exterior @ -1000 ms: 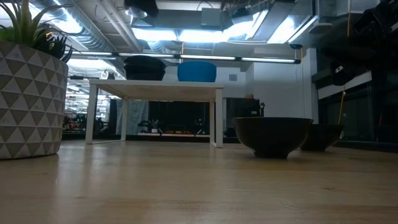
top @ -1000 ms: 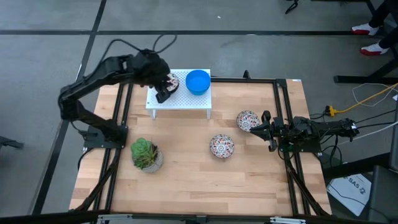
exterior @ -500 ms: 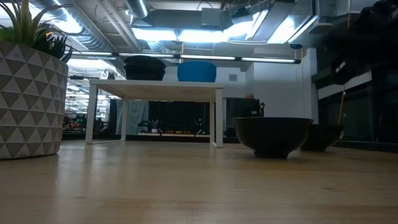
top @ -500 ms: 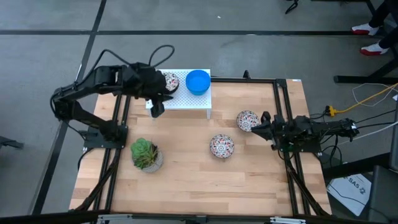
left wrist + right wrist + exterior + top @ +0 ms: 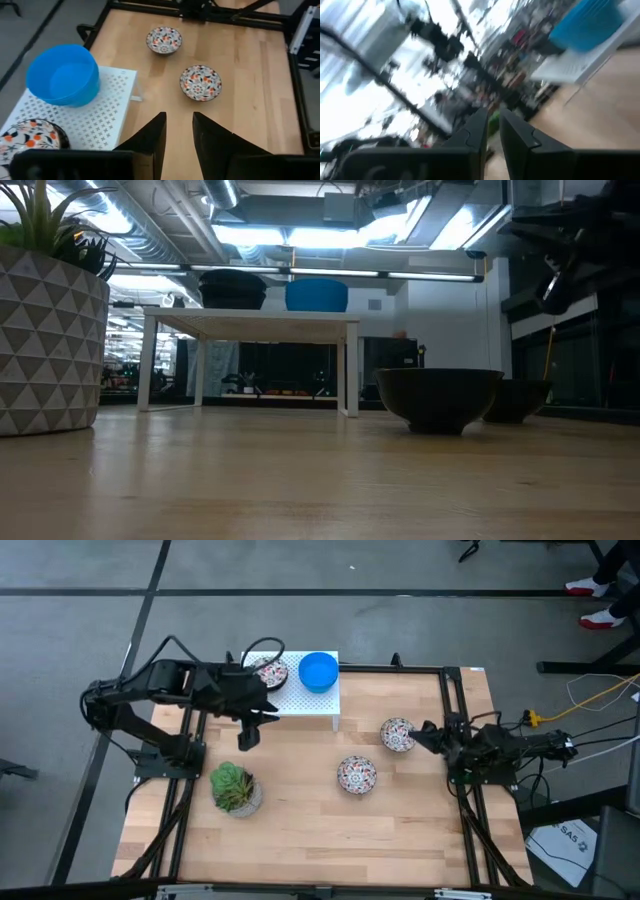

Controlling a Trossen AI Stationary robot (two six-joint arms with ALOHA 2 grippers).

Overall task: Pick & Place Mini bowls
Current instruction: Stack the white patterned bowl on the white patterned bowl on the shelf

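My left gripper (image 5: 247,732) hangs empty, fingers slightly parted, beside the white stand (image 5: 300,705); my right gripper (image 5: 424,732), narrow, is well above a patterned bowl (image 5: 397,734).

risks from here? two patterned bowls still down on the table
1. The right gripper sits well above the nearest patterned bowl; a careless descent could knock it.
2. The white shelf already holds a blue bowl and another patterned bowl, so more placements look tight.

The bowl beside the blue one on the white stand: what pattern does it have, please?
White bowl with red-and-dark floral pattern; left wrist view.
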